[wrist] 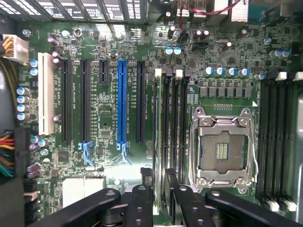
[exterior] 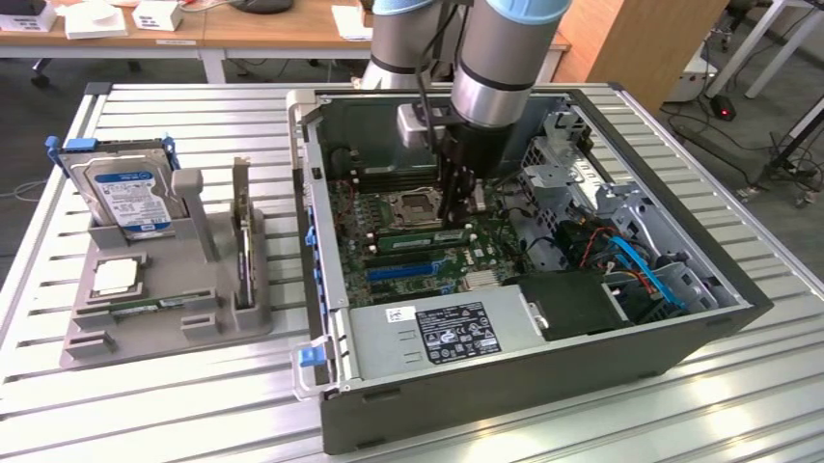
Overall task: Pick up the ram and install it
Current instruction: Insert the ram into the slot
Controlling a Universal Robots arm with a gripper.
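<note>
We see the arm (exterior: 496, 68) reaching down into the open computer case (exterior: 515, 386) on the slatted table (exterior: 168, 405), its black gripper (exterior: 461, 214) low over the motherboard (exterior: 367, 217). The ram (exterior: 423, 237), a green stick, lies along the board just beside the gripper. On the exterior view's left, a grey holder (exterior: 168, 333) carries a hard drive (exterior: 126, 193) and a processor chip (exterior: 116, 278).

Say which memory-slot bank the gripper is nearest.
The bank between the processor socket and the expansion slots; the other bank lies across the socket from the gripper.
</note>
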